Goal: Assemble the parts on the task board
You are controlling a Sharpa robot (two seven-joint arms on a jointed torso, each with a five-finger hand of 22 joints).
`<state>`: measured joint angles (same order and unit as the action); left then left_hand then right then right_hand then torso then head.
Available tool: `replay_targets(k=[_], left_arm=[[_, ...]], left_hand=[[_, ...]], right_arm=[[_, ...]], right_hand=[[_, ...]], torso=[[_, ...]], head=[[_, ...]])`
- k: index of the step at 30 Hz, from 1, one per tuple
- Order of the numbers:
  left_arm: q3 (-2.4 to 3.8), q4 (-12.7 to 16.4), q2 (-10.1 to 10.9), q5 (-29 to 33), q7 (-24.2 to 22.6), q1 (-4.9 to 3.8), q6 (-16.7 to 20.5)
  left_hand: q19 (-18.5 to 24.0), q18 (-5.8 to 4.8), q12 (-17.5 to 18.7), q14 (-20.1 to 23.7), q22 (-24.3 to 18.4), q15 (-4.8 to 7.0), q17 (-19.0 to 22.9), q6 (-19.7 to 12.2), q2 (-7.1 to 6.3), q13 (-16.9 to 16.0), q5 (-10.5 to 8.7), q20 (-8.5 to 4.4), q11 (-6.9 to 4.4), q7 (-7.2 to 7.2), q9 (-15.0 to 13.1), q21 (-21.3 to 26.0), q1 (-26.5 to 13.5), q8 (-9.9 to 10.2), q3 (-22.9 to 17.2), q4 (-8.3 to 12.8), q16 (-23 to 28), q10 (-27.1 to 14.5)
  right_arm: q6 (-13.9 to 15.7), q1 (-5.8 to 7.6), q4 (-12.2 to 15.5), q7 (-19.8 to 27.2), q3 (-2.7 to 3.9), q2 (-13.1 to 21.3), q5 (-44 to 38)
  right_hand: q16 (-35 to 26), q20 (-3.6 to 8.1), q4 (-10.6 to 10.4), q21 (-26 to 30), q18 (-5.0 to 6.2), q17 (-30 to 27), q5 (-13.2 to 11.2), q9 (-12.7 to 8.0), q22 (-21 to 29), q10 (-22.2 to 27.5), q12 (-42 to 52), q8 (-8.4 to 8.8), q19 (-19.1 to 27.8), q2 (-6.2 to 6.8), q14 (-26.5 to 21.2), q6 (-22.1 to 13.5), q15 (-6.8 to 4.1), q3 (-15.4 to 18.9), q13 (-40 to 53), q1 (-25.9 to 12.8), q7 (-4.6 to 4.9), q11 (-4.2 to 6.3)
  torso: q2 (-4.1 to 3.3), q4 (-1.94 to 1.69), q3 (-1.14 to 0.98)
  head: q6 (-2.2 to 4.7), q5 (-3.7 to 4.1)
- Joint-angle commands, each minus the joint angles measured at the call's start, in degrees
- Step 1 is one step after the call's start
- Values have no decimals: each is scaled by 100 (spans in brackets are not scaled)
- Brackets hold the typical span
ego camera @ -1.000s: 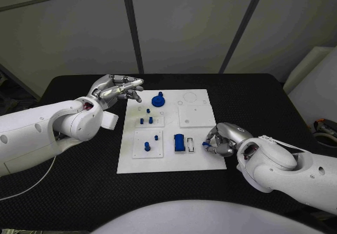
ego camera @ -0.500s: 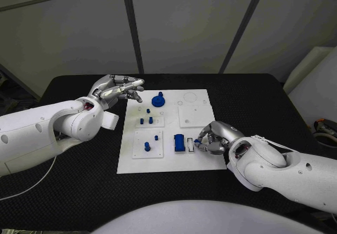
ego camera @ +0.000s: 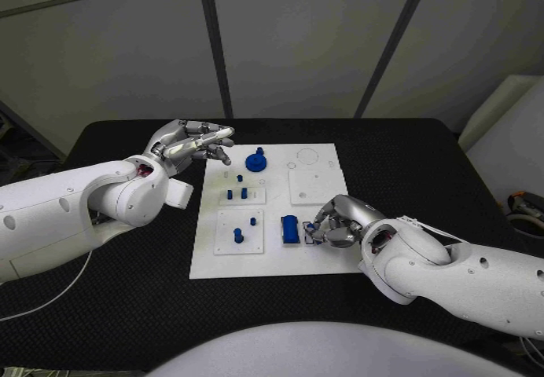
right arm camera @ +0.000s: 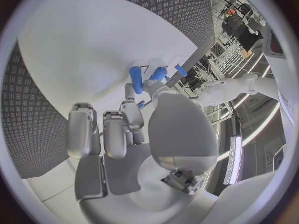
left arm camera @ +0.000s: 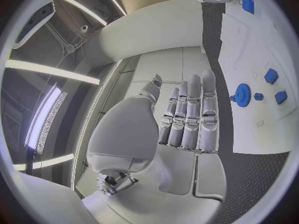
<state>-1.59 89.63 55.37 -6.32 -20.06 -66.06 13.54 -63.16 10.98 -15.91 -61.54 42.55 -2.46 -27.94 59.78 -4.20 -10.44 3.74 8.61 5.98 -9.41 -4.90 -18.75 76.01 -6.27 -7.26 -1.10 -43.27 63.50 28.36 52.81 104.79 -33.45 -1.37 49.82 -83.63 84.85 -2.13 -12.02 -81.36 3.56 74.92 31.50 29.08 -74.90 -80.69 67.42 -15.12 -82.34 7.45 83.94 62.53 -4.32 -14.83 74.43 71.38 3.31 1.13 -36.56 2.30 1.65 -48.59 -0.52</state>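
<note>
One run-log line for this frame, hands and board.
left hand: open, above board's far left corner | right hand: pinches small blue part beside blue block | task board: assembly unfinished

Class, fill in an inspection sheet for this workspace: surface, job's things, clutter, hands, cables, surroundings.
Surface: black table.
Job's things: white task board carrying blue parts; blue gear at its far end, blue block near the right hand.
Clutter: nothing seen.
Hands: left hand hovers beside the board's far left corner, holding nothing; right hand pinches a small blue part over the board.
Cables: thin white cable on the table's left.
Surroundings: grey wall panels behind.
</note>
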Motion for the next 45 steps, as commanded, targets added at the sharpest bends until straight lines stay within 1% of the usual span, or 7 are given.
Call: replay_targets(k=[1, 22, 25, 29, 35, 40, 45], left_arm=[[4, 13, -3, 4, -10, -6, -73], [4, 24, 10, 4, 19, -6, -91], [4, 22, 10, 4, 22, -7, -93], [4, 19, 9, 4, 28, -7, -91], [4, 16, 10, 4, 34, -7, -89], [4, 13, 12, 4, 37, -7, -90], [4, 10, 11, 4, 38, -7, -93]], left_hand=[[-40, -55, -22, -37, -8, 4, 3, -25, 7, -6, 14, -16, -3, -19, -9, 33, 27, 5, 34, 8, 36, -23], [-45, -55, -21, -37, -13, 4, 2, -26, 20, -7, 12, -17, -2, -19, -9, 39, 39, 4, 44, 8, 38, -26], [-45, -55, -21, -37, -13, 4, 2, -26, 20, -7, 12, -17, -2, -19, -9, 39, 39, 4, 44, 8, 38, -26], [-45, -55, -21, -37, -13, 4, 2, -26, 20, -7, 12, -17, -2, -19, -9, 39, 39, 4, 44, 8, 38, -26], [-45, -55, -21, -37, -13, 4, 2, -26, 20, -7, 12, -17, -2, -19, -9, 39, 39, 4, 44, 8, 38, -26], [-45, -55, -21, -37, -13, 4, 2, -26, 20, -7, 12, -17, -2, -19, -9, 39, 39, 4, 44, 8, 38, -26], [-45, -55, -21, -37, -13, 4, 2, -26, 20, -7, 12, -17, -2, -19, -9, 39, 39, 4, 44, 8, 38, -26]], right_arm=[[-266, 12, -27, -2, 4, -51, 86], [-322, 23, -183, -138, 6, -203, -67], [-333, 23, -182, -125, 6, -215, -80], [-357, 24, -171, -111, 6, -221, -86], [-360, 24, -146, -100, 6, -213, -89], [-343, 24, -119, -92, 5, -187, -88], [-324, 23, -88, -84, 4, -169, -109]], right_hand=[[27, 0, -37, -27, -102, 855, 21, 8, -693, -37, 41, -44, -52, -2, 464, 70, -22, 40, 18, -89, -40, 7], [56, 22, -211, -52, -111, 895, -114, 69, -724, -105, 160, -126, -79, -43, 473, 110, -42, 326, 117, -365, -67, 29], [55, 23, -255, -53, -112, 894, -226, 79, -729, -107, 162, -139, -82, -47, 473, 107, -43, 437, 125, -420, -69, 30], [57, 23, -304, -50, -111, 898, -290, 85, -727, -110, 168, -145, -80, -53, 473, 102, -41, 532, 135, -470, -65, 27], [57, 21, -409, -46, -111, 899, -189, 91, -727, -113, 175, -155, -79, -67, 473, 99, -38, 717, 150, -578, -61, 22], [62, 15, -462, -48, -112, 909, -303, 91, -733, -120, 189, -162, -82, -141, 475, 103, -30, 938, 168, -800, -56, 15], [70, 14, -470, -52, -113, 920, -494, 92, -741, -131, 209, -174, -88, -262, 478, 110, -34, 1129, 192, -985, -66, 20]], torso=[[0, 1, 0], [5, 2, -1], [3, 3, 0], [0, 6, 0], [5, 4, 0], [7, 4, 1], [9, 7, 1]], head=[[-12, -4], [-14, -7], [-21, -10], [-25, -12], [-34, -11], [-27, -18], [-14, -6]])
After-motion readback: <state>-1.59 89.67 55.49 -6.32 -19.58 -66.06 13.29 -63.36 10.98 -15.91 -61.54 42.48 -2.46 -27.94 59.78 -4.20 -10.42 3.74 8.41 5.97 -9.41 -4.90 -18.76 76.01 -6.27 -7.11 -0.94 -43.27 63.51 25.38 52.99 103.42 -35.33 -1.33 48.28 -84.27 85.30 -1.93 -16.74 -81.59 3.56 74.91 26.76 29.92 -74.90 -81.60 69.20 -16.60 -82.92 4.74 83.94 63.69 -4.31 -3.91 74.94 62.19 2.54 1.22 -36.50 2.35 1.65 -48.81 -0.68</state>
